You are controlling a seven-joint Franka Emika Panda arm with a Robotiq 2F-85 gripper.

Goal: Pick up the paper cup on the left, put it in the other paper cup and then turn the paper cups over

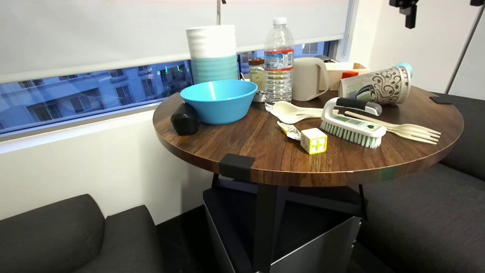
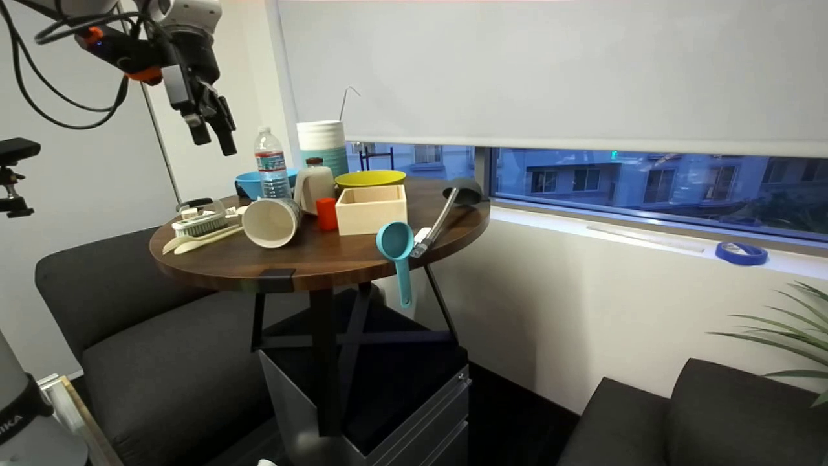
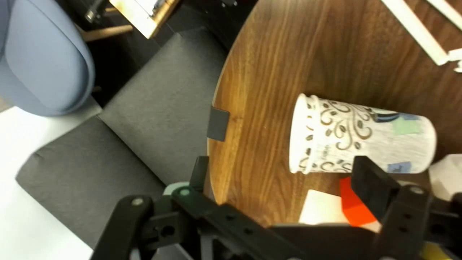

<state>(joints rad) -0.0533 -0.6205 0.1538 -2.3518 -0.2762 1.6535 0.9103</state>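
brown wood grain covers the round table [image 1: 235, 140]. the hand [image 2: 215, 144] hangs above the table, released, its fingers spread wide apart in the wrist view. in an exterior view a white-and-teal container [image 1: 214, 57] stands at the far left, with a blue bowl [image 1: 223, 104] nearer. right of the bowl a water bottle [image 1: 279, 68] stands upright, and just beside it on the right is a beige pitcher [image 1: 305, 79]. in an exterior view a wooden box [image 2: 372, 220] sits right of the table's middle. left of the box lie the paper cups [image 3: 355, 133], on their side, one nested in the other, both rims showing at the mouth in the wrist view. a white brush [image 1: 352, 127] rests nearer than the cups in an exterior view, bristles down, with a pale fork [image 1: 413, 131] at its right. between cups and box is a red object [image 2: 328, 213]. left of the brush, towards the near edge, sits a small white cube [image 1: 314, 140] with a yellow cross.
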